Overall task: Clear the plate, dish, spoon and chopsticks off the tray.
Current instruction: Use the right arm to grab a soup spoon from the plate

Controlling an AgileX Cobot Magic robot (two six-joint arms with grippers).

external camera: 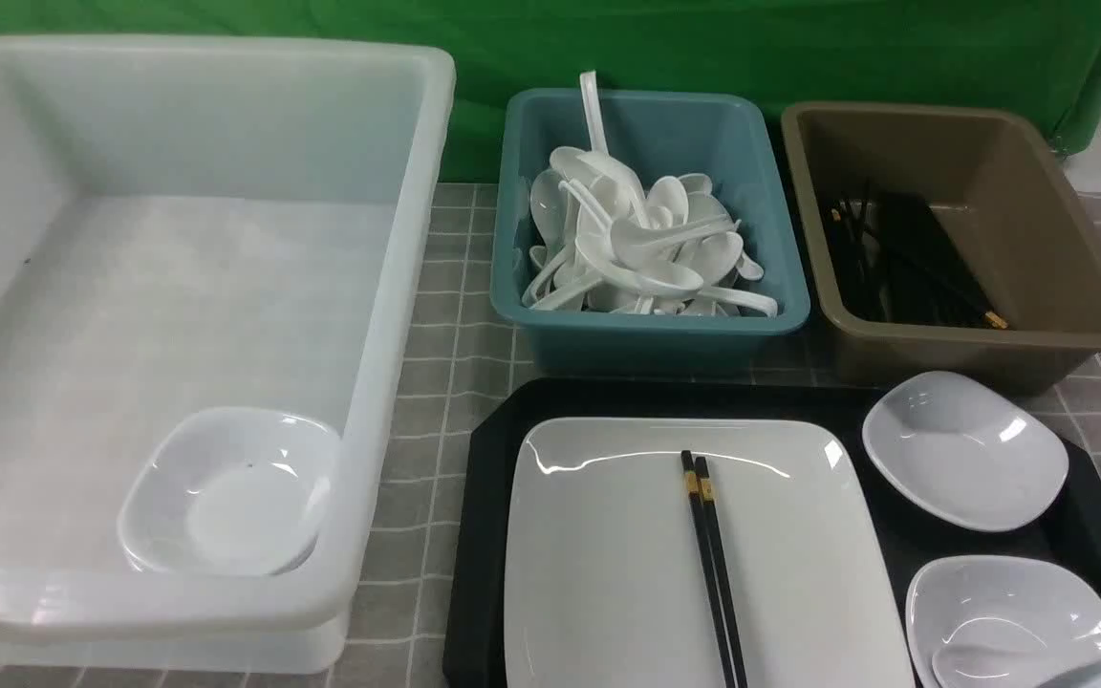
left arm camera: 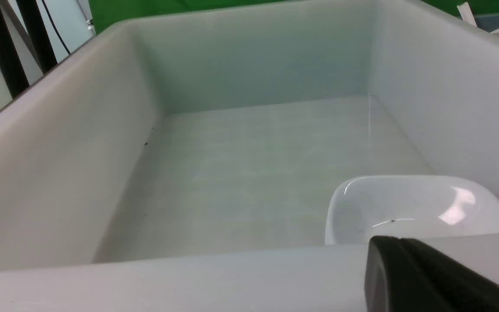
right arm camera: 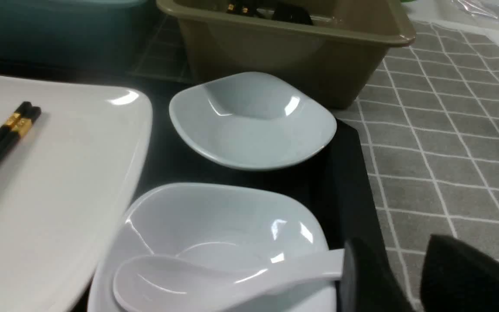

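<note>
Spoon (right arm camera: 215,277) lies in the near dish (right arm camera: 232,216) at the front view's lower right, on the tray (external camera: 484,535). The right gripper (right arm camera: 396,255), jaws apart beside the handle, should straddle it squarely before closing. Left gripper (left arm camera: 388,260) sits closed by the white tub (left arm camera: 189,277).

The plate (external camera: 608,583) and spoon (right arm camera: 176,281) are smooth, glossy white. The chopsticks (external camera: 715,573) are sleek black with gold bands. The tray (external camera: 479,535) is matt black plastic, the tub (external camera: 226,53) translucent satin plastic, the tablecloth (external camera: 436,382) woven.
</note>
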